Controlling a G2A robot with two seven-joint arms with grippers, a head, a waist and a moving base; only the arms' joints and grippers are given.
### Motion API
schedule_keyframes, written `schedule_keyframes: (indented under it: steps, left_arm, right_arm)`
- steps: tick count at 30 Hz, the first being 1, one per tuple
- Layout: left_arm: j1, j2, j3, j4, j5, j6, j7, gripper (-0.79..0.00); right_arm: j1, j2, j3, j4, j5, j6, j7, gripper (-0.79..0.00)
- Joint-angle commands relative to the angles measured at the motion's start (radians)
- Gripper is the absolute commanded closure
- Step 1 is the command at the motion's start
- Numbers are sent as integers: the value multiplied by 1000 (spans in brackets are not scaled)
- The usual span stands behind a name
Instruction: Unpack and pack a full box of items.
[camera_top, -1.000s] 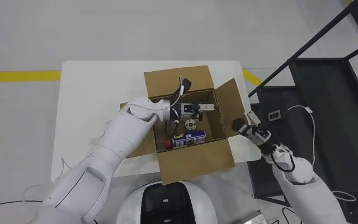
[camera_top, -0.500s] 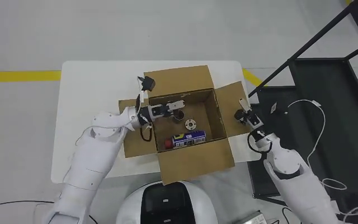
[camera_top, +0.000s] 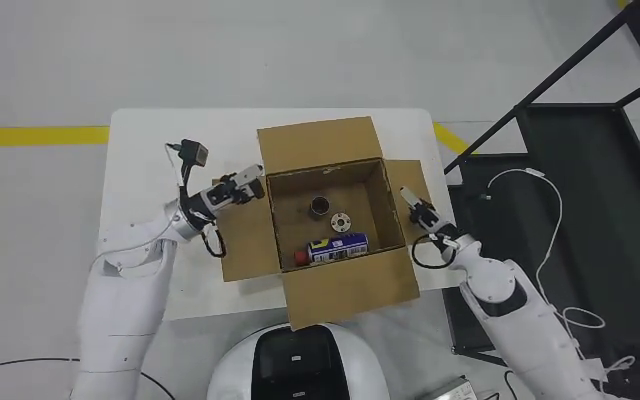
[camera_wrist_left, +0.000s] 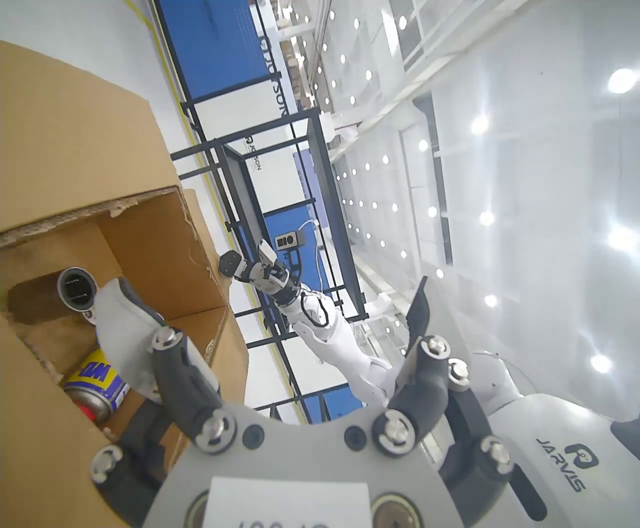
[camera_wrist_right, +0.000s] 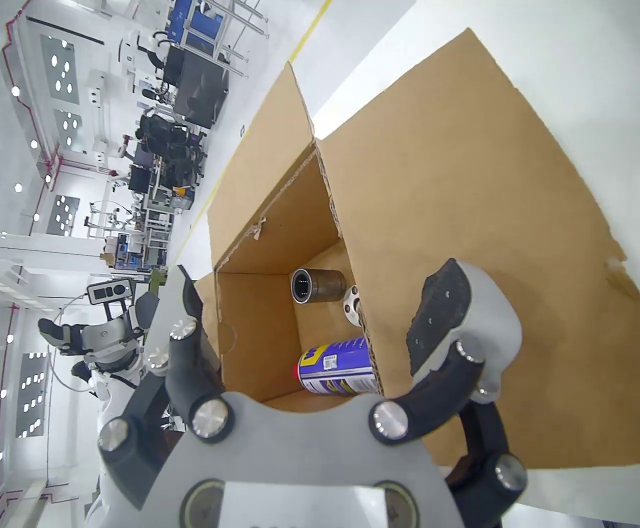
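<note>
An open cardboard box (camera_top: 300, 140) stands mid-table. Inside lie a dark metal cylinder (camera_top: 319, 207), a small flanged ring (camera_top: 341, 221) and a blue spray can (camera_top: 335, 247). My left gripper (camera_top: 252, 186) hangs open and empty over the box's left wall. From its wrist I see the cylinder (camera_wrist_left: 76, 287) and the can (camera_wrist_left: 95, 382) beside one white finger (camera_wrist_left: 125, 325). My right gripper (camera_top: 411, 201) is open and empty above the right flap (camera_wrist_right: 450, 200). Its wrist view looks down on the cylinder (camera_wrist_right: 317, 285), the ring (camera_wrist_right: 351, 305) and the can (camera_wrist_right: 337, 367).
The white table (camera_top: 160, 200) has bare room left of the box. A black metal rack (camera_top: 560, 150) stands close on the right side, with a white cable (camera_top: 545, 200) hanging by it. Box flaps spread out on all sides.
My left gripper has pulled out of the box and back to its left wall, empty. My right gripper has shifted down and in toward the right flap.
</note>
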Motion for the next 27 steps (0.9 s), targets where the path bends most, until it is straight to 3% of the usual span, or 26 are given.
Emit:
schedule_keyframes:
  steps: [1,9,15,20,27]
  left_arm:
    - [7,5,-22,3,-9,-1,5,-785]
    - [25,24,-101,21,-88,-11,-10,-785]
    - [-2,33,-122,62,-145,7,-38,-785]
    - [-60,39,-113,147,-162,43,-60,-785]
    - [-138,44,-89,293,-189,55,-105,-785]
  right_arm:
    - [-1,0,-3,-3,-15,11,19,-785]
    - [-23,-3,-20,-43,-65,33,84,-785]
    - [-43,-6,-30,-75,-83,39,116,-785]
    - [-51,-8,-29,-91,-80,30,139,-785]
    - [-64,-14,11,-125,-59,-14,52,-785]
